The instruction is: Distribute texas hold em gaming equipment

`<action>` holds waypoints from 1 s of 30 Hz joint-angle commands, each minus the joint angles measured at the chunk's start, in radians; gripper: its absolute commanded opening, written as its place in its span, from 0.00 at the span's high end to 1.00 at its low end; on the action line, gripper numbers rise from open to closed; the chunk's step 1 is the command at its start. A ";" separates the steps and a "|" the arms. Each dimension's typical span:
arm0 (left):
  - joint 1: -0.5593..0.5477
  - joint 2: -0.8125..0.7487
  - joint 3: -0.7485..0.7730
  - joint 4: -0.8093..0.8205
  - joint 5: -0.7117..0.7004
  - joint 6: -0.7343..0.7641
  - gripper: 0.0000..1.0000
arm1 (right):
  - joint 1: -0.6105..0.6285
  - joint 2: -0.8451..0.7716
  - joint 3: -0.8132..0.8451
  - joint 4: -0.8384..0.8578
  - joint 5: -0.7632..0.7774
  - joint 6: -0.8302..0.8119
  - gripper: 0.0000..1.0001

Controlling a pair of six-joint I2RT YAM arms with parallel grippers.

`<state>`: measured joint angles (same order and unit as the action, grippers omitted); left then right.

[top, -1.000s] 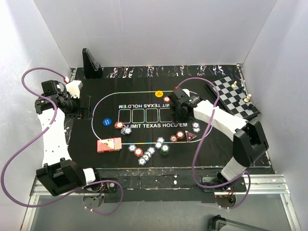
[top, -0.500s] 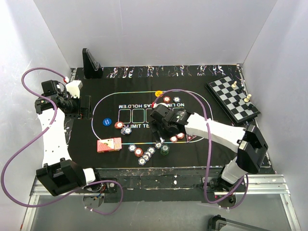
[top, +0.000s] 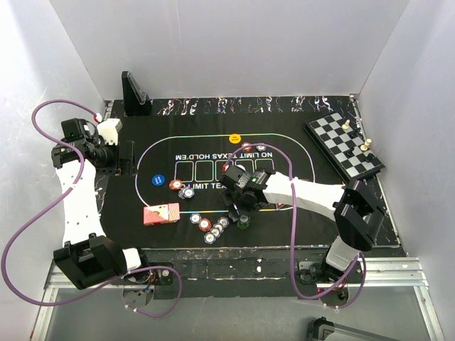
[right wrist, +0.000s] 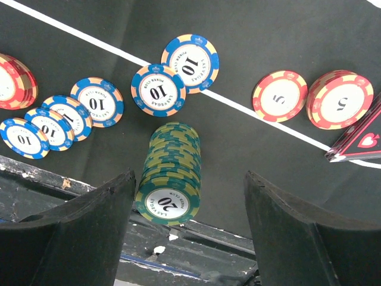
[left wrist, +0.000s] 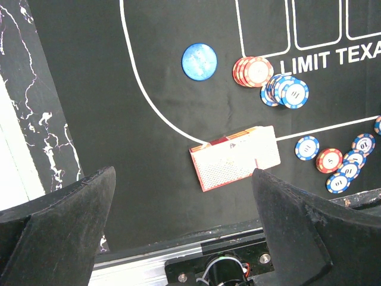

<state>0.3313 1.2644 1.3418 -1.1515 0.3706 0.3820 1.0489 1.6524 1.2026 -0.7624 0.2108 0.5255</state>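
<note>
A tall green chip stack (right wrist: pixel 171 179) stands near the mat's front edge (top: pixel 244 222). My right gripper (right wrist: pixel 190 232) hovers over it, open, with the stack between the fingers and nearer the left one, untouched. Blue chips (right wrist: pixel 158 89) lie flat just beyond it, red chips (right wrist: pixel 339 99) and the dark triangular marker (right wrist: pixel 357 140) lie to the right. The red-backed card deck (left wrist: pixel 235 158) lies at the front left (top: pixel 161 213). My left gripper (left wrist: pixel 184 232) is open and empty, high over the mat's left edge (top: pixel 119 158). A yellow button (top: pixel 234 138) sits at the far middle.
A blue round disc (left wrist: pixel 199 61) and small red (left wrist: pixel 253 71) and blue (left wrist: pixel 286 91) chip stacks sit left of centre. The chessboard with pieces (top: pixel 345 145) is at the back right. A black stand (top: pixel 134 92) is at the back left. White walls enclose three sides.
My right arm swung left and toward the near edge, from the mat's right middle to over the green stack. The left arm stayed still.
</note>
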 commanded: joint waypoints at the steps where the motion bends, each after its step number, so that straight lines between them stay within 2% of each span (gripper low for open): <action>1: 0.005 -0.014 0.028 0.003 0.011 -0.003 0.00 | 0.010 -0.002 -0.020 0.029 -0.016 0.022 0.22; 21: 0.005 -0.025 0.017 0.010 0.001 0.006 0.00 | 0.030 0.030 -0.031 0.038 -0.042 0.030 0.61; 23: 0.005 -0.023 0.014 0.013 -0.002 0.006 0.00 | 0.030 0.030 -0.031 0.037 -0.042 0.031 0.71; 26: 0.003 -0.023 0.016 0.015 0.002 0.006 0.00 | 0.030 0.017 -0.028 0.032 -0.034 0.034 0.98; 30: 0.003 -0.025 0.011 0.016 0.007 0.005 0.00 | 0.030 -0.008 0.011 0.000 -0.010 0.015 0.99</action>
<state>0.3313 1.2644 1.3418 -1.1454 0.3687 0.3824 1.0748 1.6615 1.1801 -0.7345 0.1768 0.5472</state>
